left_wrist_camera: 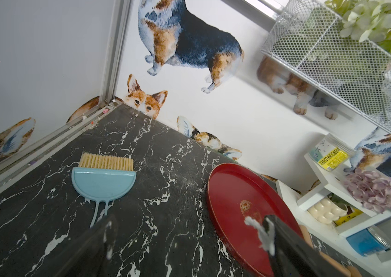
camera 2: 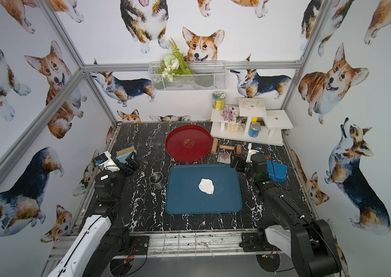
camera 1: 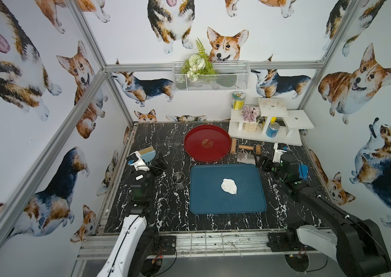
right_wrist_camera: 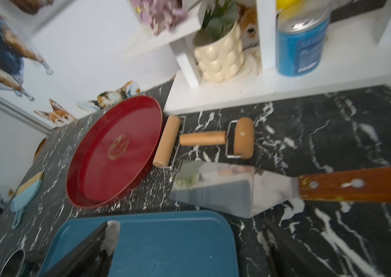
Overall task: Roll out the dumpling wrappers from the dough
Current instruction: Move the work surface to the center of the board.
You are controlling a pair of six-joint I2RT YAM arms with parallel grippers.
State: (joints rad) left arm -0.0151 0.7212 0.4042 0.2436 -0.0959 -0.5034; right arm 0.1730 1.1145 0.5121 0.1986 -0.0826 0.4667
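The dough is a white irregular lump lying near the middle of the blue tray. No dumpling wrappers are in view. My left gripper hovers open over the black table left of the tray, with white dough scraps stuck to one fingertip. My right gripper stands open above the tray's far right corner, holding nothing. A wooden roller lies beyond it, beside the red plate.
A metal spatula with a wooden handle lies between roller and tray. A metal ring cutter stands left of the tray. A blue brush lies at the far left. White shelves with cans fill the back right corner.
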